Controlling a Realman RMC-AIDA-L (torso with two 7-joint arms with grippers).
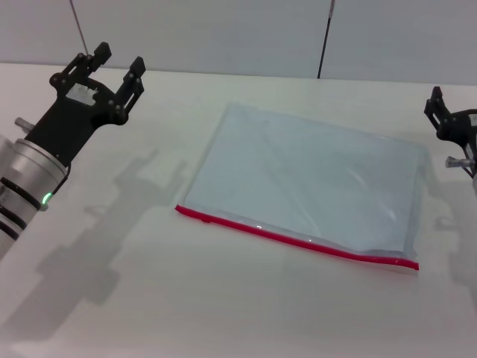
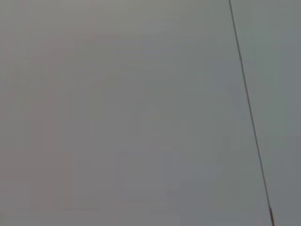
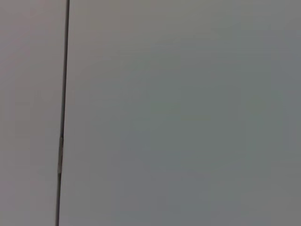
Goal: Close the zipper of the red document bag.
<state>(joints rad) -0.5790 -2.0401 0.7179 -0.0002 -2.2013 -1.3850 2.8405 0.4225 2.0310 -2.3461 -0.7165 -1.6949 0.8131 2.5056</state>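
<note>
Lab-style test bench — bare white table (image 1: 223,298), plain grey panelled wall (image 1: 223,30) behind.

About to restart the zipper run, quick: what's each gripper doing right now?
Left gripper: open, empty, raised left of the red document bag.
Right gripper: at the right edge, holding nothing; open.

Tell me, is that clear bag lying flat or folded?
Flat: the red document bag lies spread on the table, its zipper along the near edge.
</note>
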